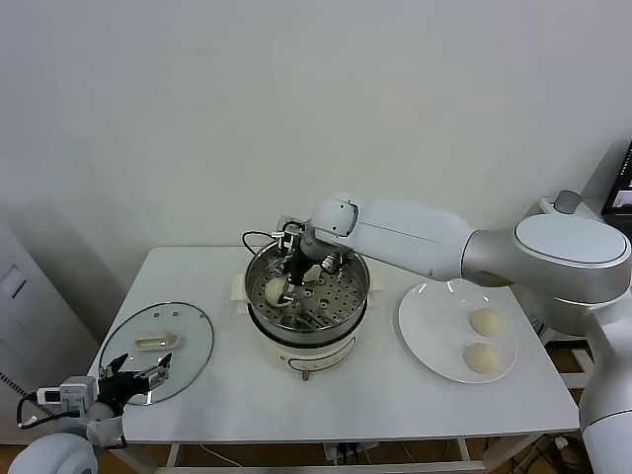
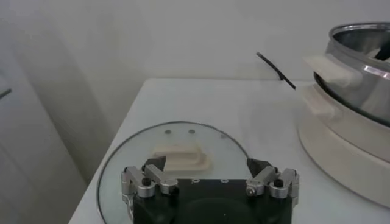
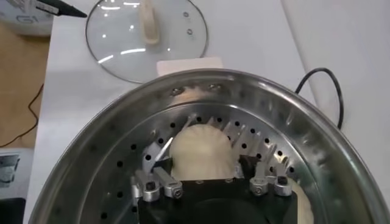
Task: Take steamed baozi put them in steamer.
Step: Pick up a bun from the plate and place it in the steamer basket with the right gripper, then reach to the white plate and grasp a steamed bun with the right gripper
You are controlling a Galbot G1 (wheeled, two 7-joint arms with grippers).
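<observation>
Baozi [image 3: 201, 152] on steamer [image 3: 97, 164] tray, between spread right fingers [image 3: 159, 179], ungripped; left fingers [image 2: 143, 182] spread, empty.

Three cameras are watching one white table [image 1: 326, 395].
Head camera is looking down from afar; wrist cameras are sitting close, both sharing the glass lid [image 2: 177, 158] and steamer [image 3: 244, 115].

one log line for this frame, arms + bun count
right gripper: open inside steamer, over baozi | left gripper: open, idle over glass lid | plate: two baozi left
</observation>
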